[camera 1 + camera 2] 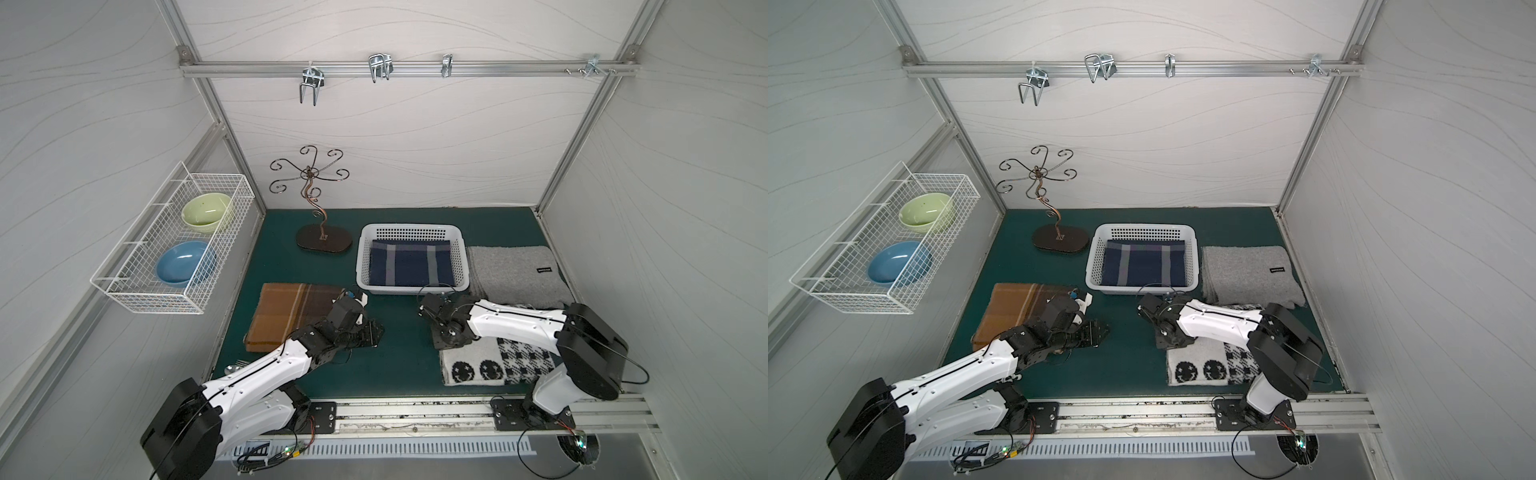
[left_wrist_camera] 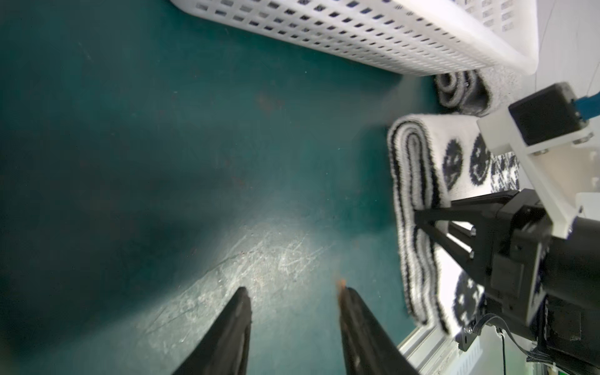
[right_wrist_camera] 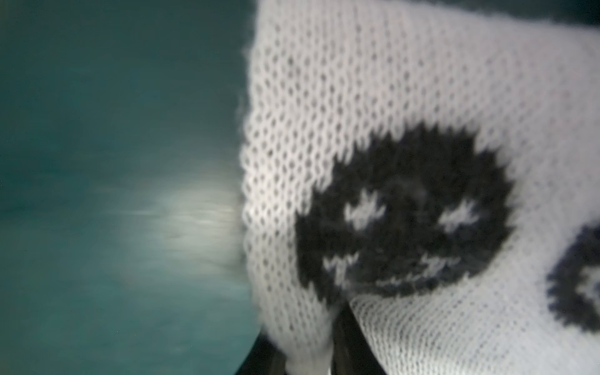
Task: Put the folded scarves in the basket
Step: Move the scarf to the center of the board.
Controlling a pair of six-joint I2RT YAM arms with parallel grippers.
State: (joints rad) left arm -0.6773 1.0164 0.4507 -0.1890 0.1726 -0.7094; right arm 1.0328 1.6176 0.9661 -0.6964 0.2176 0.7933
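**Pinching the smiley scarf (image 1: 469,368) at its folded edge**

The right claw (image 2: 417,217) stood with its jaws drawn almost together on the scarf's folded edge, the side that faced the middle of the bench (image 1: 395,370). In the right wrist view the knit bunched up round a dark finger (image 3: 347,350). The rest of the scarf lay on the green mat at the front right, in front of the basket (image 1: 409,227) and not touching it.

The basket stood toward the back, near the middle, and a navy scarf (image 1: 409,266) lay folded flat inside it. A grey scarf (image 1: 515,274) lay just beside the basket's right wall. A brown scarf (image 1: 286,307) lay to the basket's front left.

The left claw (image 2: 292,292) hovered low over bare mat, just beside the brown scarf. Its jaws stood about half apart and held nothing.
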